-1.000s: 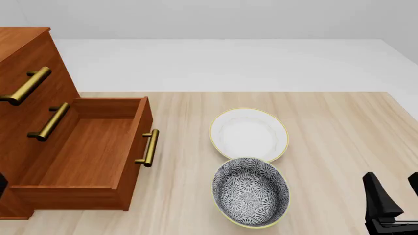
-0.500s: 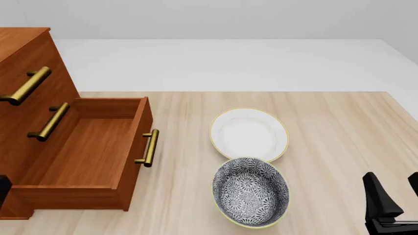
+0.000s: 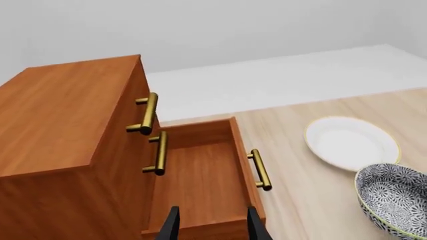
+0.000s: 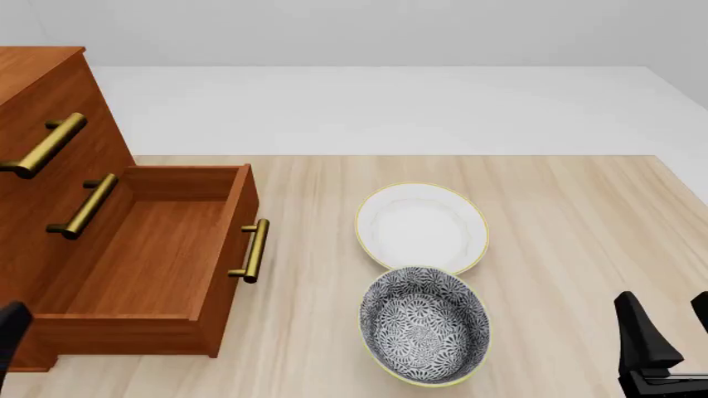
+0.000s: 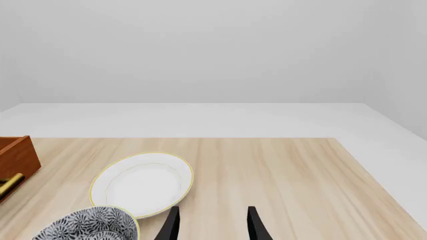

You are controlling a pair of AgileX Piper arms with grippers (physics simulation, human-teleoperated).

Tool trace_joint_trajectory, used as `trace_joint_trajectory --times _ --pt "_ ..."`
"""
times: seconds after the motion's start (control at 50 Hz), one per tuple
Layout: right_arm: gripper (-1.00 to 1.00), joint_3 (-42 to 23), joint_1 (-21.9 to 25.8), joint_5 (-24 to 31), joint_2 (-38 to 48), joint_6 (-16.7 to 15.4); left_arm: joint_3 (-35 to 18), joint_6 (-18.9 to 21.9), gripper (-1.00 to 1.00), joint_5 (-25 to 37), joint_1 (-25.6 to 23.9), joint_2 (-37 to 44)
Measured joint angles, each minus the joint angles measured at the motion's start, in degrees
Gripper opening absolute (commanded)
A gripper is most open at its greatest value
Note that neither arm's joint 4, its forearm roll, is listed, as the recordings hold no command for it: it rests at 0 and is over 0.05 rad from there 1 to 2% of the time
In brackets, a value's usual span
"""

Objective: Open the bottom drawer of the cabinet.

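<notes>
The bottom drawer [image 4: 155,257] is pulled far out of the cabinet [image 4: 45,99] at the left side of the table [image 4: 553,215]. Its inside is bare wood, and its brass handle [image 4: 252,250] on the front panel points toward the middle of the table. Above it, the two upper drawers are closed, each with its own brass handle [image 4: 82,205].

To the right of the open drawer, apart from it, lies a white plate [image 4: 422,227] with a thin yellow rim. Just in front of the plate, nearer to the arms, stands a patterned bowl [image 4: 425,324], dark with white flowers; its edge seems to overlap the plate's rim.

The left gripper [image 3: 210,226] is above the near end of the open drawer. Its two black fingers are spread apart and hold nothing. In the front view only a dark tip [image 4: 12,336] shows at the left edge.

The right gripper [image 5: 211,224] is near the right corner of the table, well apart from the bowl. Its fingers are also spread, with nothing between them.
</notes>
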Motion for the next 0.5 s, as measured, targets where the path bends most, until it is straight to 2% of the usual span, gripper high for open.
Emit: trace_joint_trajectory --times 0.5 --pt "1.00 0.0 0.0 0.0 0.0 0.0 -0.9 0.9 1.00 2.4 -0.8 0.0"
